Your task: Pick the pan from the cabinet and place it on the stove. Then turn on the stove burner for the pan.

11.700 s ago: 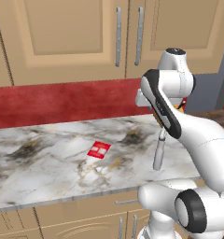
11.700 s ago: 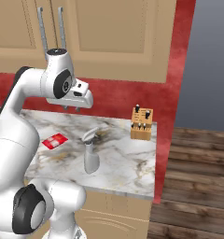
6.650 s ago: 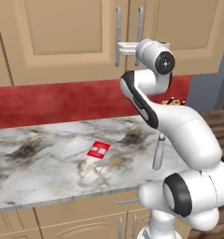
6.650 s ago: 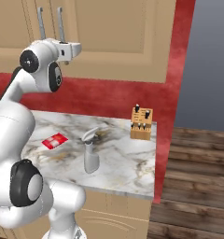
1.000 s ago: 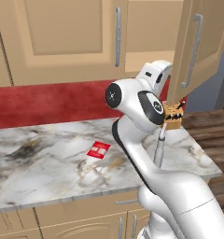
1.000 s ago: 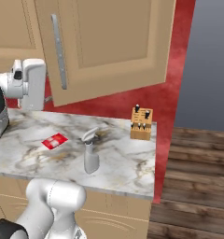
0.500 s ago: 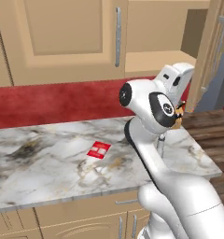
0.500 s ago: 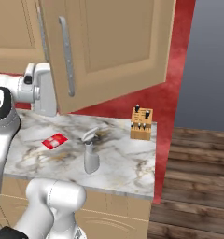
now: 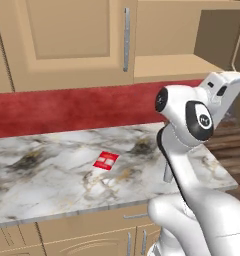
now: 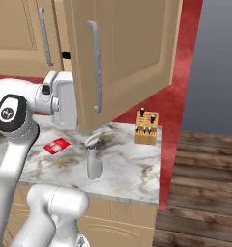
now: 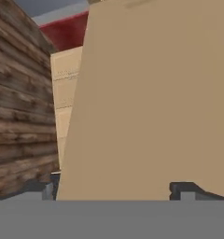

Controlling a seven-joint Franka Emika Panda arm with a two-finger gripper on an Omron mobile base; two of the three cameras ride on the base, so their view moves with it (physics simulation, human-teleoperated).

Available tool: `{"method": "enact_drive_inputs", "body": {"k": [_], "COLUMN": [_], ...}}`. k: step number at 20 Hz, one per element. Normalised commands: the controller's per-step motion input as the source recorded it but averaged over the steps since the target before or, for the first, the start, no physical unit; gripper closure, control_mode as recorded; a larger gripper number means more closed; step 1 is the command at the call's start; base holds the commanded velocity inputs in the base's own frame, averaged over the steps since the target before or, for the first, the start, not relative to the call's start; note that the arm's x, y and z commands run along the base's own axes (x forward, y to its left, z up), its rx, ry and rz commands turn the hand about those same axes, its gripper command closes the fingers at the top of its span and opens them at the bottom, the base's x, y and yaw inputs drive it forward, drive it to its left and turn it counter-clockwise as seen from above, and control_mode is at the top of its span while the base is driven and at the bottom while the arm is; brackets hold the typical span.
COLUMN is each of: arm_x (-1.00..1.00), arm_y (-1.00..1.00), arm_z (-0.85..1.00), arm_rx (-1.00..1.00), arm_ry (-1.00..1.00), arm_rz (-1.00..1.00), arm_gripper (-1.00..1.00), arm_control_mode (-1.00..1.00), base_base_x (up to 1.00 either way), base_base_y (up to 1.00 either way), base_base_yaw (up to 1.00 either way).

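A: Where does the cabinet [image 9: 67,45] stand now?

B: It runs across the top of the left base view. Its left door is closed, with a long silver bar handle [image 9: 126,39] running straight up and down at the top centre. The right door [image 10: 123,58] is swung wide open; in the right base view it fills the upper middle of the frame, its own bar handle [image 10: 95,67] running top to bottom with a slight lean.

A: And inside?

B: In the left base view the opened half shows a bare tan shelf [image 9: 167,65] at the upper right. No pan can be made out on the part of it that shows.

A: The gripper?

B: In the hand view the gripper [image 11: 118,189] sits at the bottom edge, its two dark fingertips [image 11: 184,189] spread wide with the tan door panel between them; whether they touch it I cannot tell. Released, not clenched on anything.

A: Anything on the counter?

B: A marble countertop [image 9: 52,170] with a small red and white packet [image 9: 106,160] at centre left of the left base view. In the right base view a grey upright bottle [image 10: 94,161] stands at centre, just below the door's lower edge, and a wooden knife block [image 10: 146,128] stands to its right, against the red wall [image 10: 178,91].
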Motion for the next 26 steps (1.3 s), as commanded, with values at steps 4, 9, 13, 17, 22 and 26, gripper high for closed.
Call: {"method": "enact_drive_inputs", "body": {"k": [4,9,13,17,22,26], "arm_x": [-0.28,-0.06,0.0,-0.02,-0.35,-0.24], "arm_y": [-0.73,-0.74,-0.72,-0.65,-0.02,0.85], "arm_z": [-0.01,0.0,0.0,-0.01,-0.02,-0.01], "arm_rx": [0.0,0.0,0.0,0.01,0.0,0.0], "arm_ry": [0.0,0.0,0.01,0.02,-0.1,-0.2], "arm_rz": [-0.16,-0.12,-0.08,-0.04,0.0,0.0], "arm_gripper": [-1.0,-1.0,-1.0,-1.0,-1.0,-1.0], "arm_control_mode": [-1.0,-1.0,-1.0,-1.0,-1.0,-1.0], "base_base_x": [0.0,0.0,0.0,0.0,0.0,0.0], "base_base_y": [0.0,0.0,0.0,0.0,0.0,0.0], "base_base_yaw": [0.0,0.0,0.0,0.0,0.0,0.0]}}
